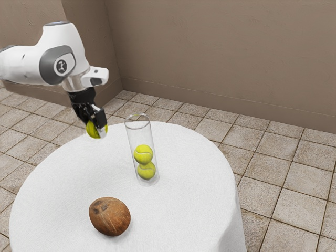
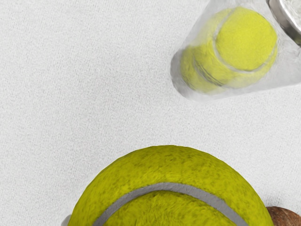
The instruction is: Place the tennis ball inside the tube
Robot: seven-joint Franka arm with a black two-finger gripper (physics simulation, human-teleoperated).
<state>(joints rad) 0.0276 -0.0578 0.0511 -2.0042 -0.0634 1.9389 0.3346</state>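
And here's the gripper [image 1: 97, 126] clasping a tennis ball [image 2: 171, 165] near the tube [image 1: 132, 137], two balls [image 1: 143, 154] stacked inside it, coconut [image 1: 109, 216] apart from it!

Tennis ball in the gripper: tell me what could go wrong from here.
The tube stands upright with an open top, and the held tennis ball is off to its side, near rim height by the look of it. Swinging across too low could knock the rim and tip the tube.

The mouth looks only a little wider than a ball, so if the gripper lets go off-centre, the ball may bounce off and roll away.
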